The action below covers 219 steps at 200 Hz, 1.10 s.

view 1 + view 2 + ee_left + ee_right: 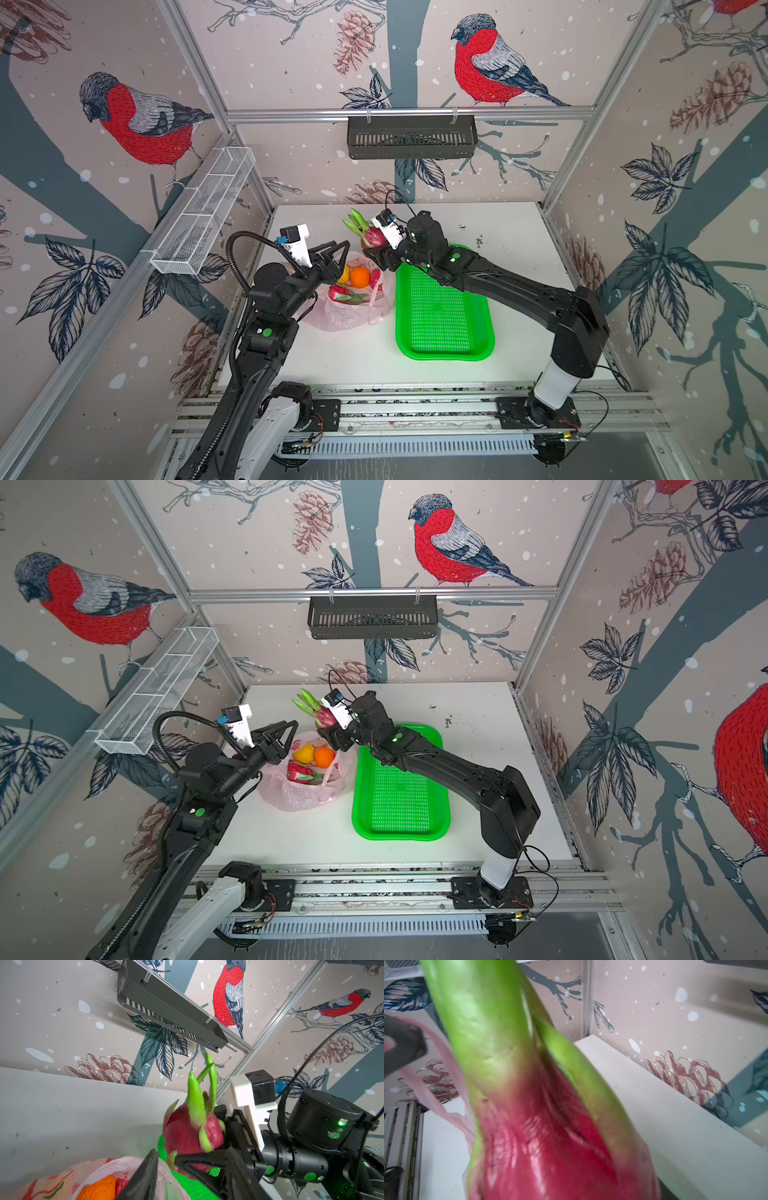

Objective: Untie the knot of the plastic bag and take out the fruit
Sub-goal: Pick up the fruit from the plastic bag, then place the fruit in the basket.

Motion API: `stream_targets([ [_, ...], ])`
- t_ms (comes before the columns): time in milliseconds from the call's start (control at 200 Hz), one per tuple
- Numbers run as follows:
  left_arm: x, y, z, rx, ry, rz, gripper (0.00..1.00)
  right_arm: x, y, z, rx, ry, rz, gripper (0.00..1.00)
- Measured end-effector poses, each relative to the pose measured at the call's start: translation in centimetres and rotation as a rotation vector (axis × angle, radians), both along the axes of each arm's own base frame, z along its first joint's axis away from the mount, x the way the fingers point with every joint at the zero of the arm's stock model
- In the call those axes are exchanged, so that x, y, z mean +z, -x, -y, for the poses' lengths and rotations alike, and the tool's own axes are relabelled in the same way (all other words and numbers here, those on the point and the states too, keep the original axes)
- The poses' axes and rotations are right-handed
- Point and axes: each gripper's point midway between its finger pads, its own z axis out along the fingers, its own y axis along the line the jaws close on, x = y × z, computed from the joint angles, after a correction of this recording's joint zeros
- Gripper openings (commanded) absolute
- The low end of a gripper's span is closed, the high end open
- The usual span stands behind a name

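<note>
**Dragon fruit up in my right gripper, left one parted over the bag**

My right gripper is clamped on a dragon fruit. It grips the red body from both sides, and the long green scales point away toward the back wall. The fruit hangs in the air, clear of the white table, past the far edge of the plastic bag and close to the far corner of the green tray. It fills about half of my right wrist view, blurred at the edges.

My left gripper hovers over the bag's mouth with its jaws standing apart. In the right wrist view a strip of pink film runs beside one of its dark fingers. I cannot tell whether the film rests on that finger or only passes behind it.

The bag sits on the table on my left side, just beside the tray. Its mouth gapes wide, and a handle loop droops loose on the tray side. Inside lie a round orange citrus, a yellower citrus touching it, and a second dragon fruit in front of them, its green tips pointing toward the tray.
</note>
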Motion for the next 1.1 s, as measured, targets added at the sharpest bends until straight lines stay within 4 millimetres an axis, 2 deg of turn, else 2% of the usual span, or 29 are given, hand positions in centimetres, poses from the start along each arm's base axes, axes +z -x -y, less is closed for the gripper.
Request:
stream_targets([
  [125, 0.3, 0.6, -0.7, 0.036, -0.013, 0.004, 0.54, 0.4, 0.0, 2.5, -0.097, -0.003, -0.044, 0.36],
  [215, 0.5, 0.9, -1.2, 0.061, -0.023, 0.009, 0.54, -0.5, -0.1, 4.8, -0.193, 0.008, -0.093, 0.36],
  [320, 0.8, 1.3, -1.8, 0.091, -0.034, 0.006, 0.54, -3.0, -0.1, 7.6, -0.308, 0.030, -0.182, 0.37],
  [540, 1.1, 1.8, -3.0, 0.155, -0.070, -0.004, 0.54, -10.2, -1.3, 11.9, -0.500, 0.057, -0.400, 0.38],
  [806, 1.1, 2.8, -4.1, 0.207, -0.091, -0.023, 0.55, -15.9, -2.9, 12.8, -0.603, 0.079, -0.559, 0.40],
  [1096, 0.4, 3.3, -4.8, 0.240, -0.112, -0.047, 0.55, -19.5, -3.5, 12.0, -0.617, 0.116, -0.635, 0.45],
])
